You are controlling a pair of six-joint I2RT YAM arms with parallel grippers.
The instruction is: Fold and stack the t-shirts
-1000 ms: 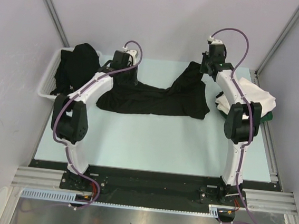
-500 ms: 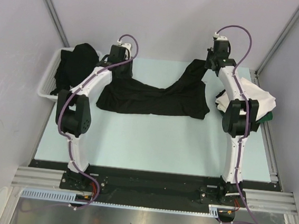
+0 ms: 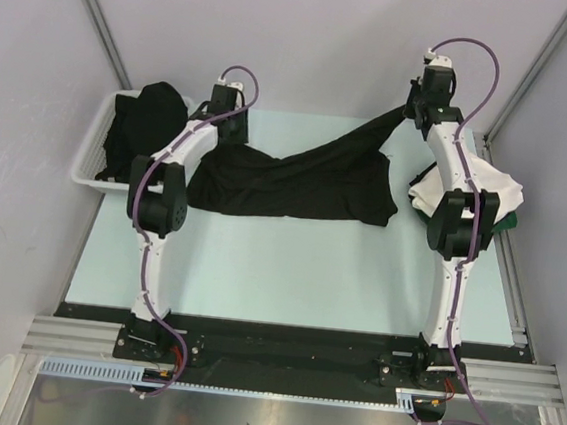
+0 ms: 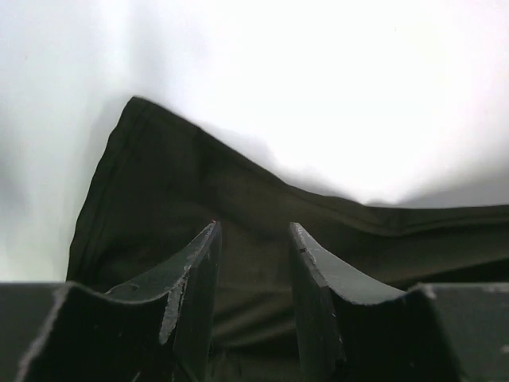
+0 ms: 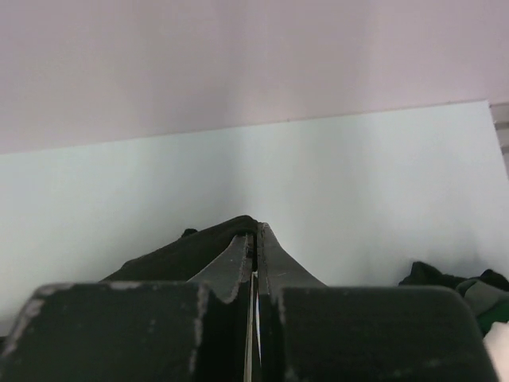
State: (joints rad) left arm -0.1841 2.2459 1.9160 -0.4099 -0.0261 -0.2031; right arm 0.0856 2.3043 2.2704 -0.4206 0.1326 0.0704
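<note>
A black t-shirt [image 3: 297, 179] lies spread across the back half of the table. My right gripper [image 3: 414, 113] is shut on its right upper corner [image 5: 215, 239] and holds it raised at the back right, so the cloth runs taut toward the left. My left gripper [image 3: 231, 127] is at the shirt's left upper part. Its jaws stand a little apart with the black cloth [image 4: 254, 318] below them, and the shirt's corner [image 4: 139, 111] reaches past the fingers [image 4: 199, 270]. A folded white t-shirt [image 3: 482, 181] lies on a dark green one [image 3: 509, 222] at the right edge.
A white slotted basket [image 3: 90, 154] at the left back holds more black shirts [image 3: 152, 115]. Grey walls close in the back and both sides. The folded pile also shows low right in the right wrist view [image 5: 477, 290].
Both grippers have moved toward the back, the right one also rightward and higher, pulling the shirt's right corner up so its top edge is stretched straighter between them.
</note>
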